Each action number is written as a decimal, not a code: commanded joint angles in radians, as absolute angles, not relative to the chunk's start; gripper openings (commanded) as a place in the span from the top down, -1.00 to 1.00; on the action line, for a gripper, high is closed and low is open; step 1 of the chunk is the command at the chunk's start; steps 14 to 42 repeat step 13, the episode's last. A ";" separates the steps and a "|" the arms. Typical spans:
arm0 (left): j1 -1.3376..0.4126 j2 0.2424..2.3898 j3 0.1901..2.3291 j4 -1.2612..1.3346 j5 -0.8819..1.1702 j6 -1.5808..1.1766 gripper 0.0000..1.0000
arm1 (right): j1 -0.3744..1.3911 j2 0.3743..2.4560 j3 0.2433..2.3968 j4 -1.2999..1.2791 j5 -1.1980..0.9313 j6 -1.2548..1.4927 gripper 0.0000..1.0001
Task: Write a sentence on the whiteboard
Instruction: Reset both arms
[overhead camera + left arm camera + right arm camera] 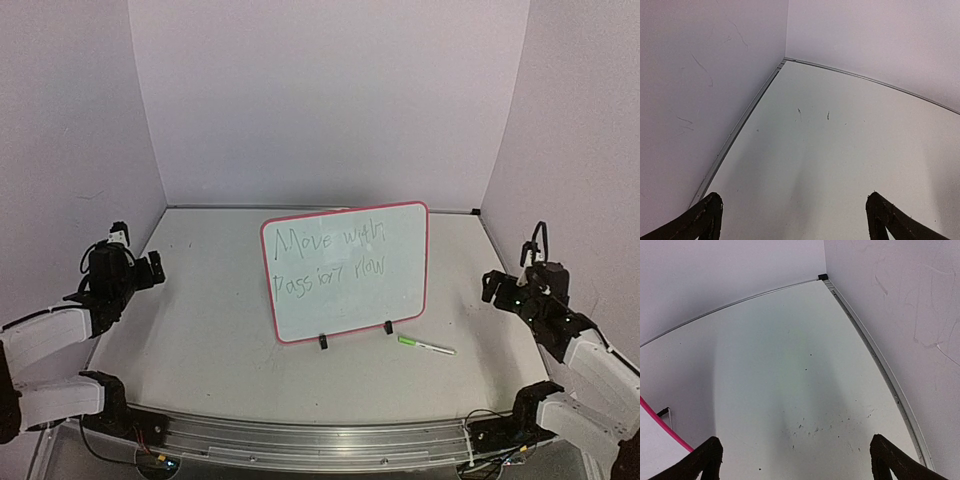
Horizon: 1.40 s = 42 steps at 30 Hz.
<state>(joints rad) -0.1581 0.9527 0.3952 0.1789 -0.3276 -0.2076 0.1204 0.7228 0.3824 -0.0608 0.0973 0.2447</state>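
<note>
white whiteboard (350, 305) with a thin pink-red frame and black clip feet (323, 342) — the sentence (345, 240) in thin green letters. marker (427, 346) white with a green end. tabletop (200, 330) off-white, faintly speckled; walls (330, 100) pale lilac. left tool (794, 197) and right tool (795, 440) black.

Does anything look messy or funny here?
The green marker lies loose on the table beside the whiteboard, near its right foot. The whiteboard stands a bit crooked, so the sentence slants. Nothing looks spilled or broken.
</note>
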 commanded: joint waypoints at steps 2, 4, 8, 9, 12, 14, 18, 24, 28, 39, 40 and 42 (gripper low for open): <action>-0.157 0.941 0.347 0.338 -0.365 -0.187 -0.99 | 0.117 0.683 0.321 0.091 0.177 0.199 -0.97; -0.157 0.943 0.340 0.331 -0.377 -0.192 -0.99 | 0.117 0.662 0.314 0.093 0.183 0.193 -0.97; -0.157 0.939 0.333 0.338 -0.387 -0.188 -0.99 | 0.118 0.637 0.303 0.094 0.188 0.187 -0.97; -0.158 0.937 0.332 0.339 -0.387 -0.186 -0.99 | 0.118 0.635 0.300 0.094 0.187 0.186 -0.97; -0.157 0.946 0.330 0.343 -0.390 -0.182 -0.99 | 0.118 0.635 0.299 0.095 0.186 0.185 -0.97; -0.157 0.948 0.327 0.348 -0.391 -0.181 -0.99 | 0.119 0.635 0.299 0.095 0.182 0.183 -0.97; -0.157 0.948 0.327 0.348 -0.391 -0.181 -0.99 | 0.119 0.635 0.299 0.095 0.182 0.183 -0.97; -0.157 0.948 0.327 0.348 -0.391 -0.181 -0.99 | 0.119 0.635 0.299 0.095 0.182 0.183 -0.97; -0.157 0.948 0.327 0.348 -0.391 -0.181 -0.99 | 0.119 0.635 0.299 0.095 0.182 0.183 -0.97; -0.157 0.948 0.327 0.348 -0.391 -0.181 -0.99 | 0.119 0.635 0.299 0.095 0.182 0.183 -0.97; -0.157 0.948 0.327 0.348 -0.391 -0.181 -0.99 | 0.119 0.635 0.299 0.095 0.182 0.183 -0.97; -0.157 0.948 0.327 0.348 -0.391 -0.181 -0.99 | 0.119 0.635 0.299 0.095 0.182 0.183 -0.97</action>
